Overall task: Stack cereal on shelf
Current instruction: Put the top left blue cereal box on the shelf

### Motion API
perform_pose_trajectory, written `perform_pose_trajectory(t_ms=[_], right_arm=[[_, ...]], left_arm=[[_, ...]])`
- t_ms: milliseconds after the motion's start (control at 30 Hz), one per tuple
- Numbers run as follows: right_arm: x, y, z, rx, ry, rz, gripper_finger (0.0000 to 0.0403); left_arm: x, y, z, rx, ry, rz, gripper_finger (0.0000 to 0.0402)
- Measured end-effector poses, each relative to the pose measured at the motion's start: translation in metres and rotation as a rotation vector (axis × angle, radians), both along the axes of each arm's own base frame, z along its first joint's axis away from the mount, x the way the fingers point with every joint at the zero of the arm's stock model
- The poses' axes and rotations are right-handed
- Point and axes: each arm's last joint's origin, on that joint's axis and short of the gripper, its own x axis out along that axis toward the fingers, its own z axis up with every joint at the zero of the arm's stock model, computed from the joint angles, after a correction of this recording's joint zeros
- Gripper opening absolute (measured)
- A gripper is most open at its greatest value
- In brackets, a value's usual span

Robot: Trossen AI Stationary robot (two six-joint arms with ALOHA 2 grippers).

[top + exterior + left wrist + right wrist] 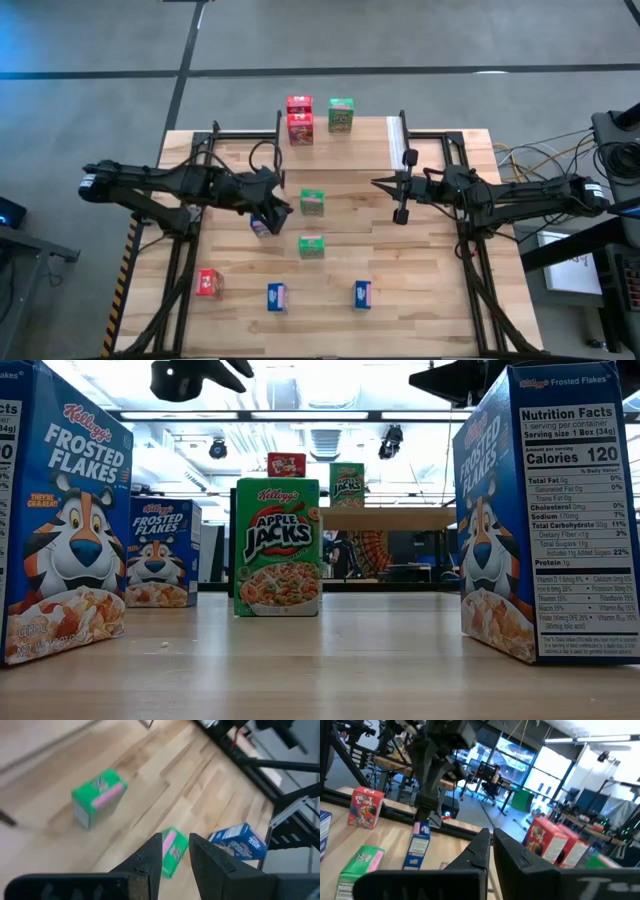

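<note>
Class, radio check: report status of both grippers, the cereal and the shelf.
Left gripper nearly shut, empty, above the table. Right gripper shut, empty, waiting. Shelf holds two red, one green box. Path clear.

Grey floor (420, 35) lay around the wooden table (430, 280), crossed by dark seam lines (300, 72). Yellow cables (545, 155) trailed on the floor at the right. In the low view the room behind was bright, with ceiling light strips (400, 415) and hanging dark fixtures (218, 448). The right wrist view showed large windows (540, 765), desks with monitors (482, 770), a seated person (495, 777) far off, and a green panel (521, 800).
</note>
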Motion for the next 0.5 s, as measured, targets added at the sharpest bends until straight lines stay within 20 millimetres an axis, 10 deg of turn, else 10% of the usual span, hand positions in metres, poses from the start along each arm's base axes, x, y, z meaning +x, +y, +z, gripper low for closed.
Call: perform_pose_trajectory(t_ms=[500], right_arm=[[-0.003,0.0,0.009,-0.102,-0.031,-0.014,0.0013]], left_arm=[[0.006,-0.026,-0.045,0.025,0.495,-0.317,0.0089]])
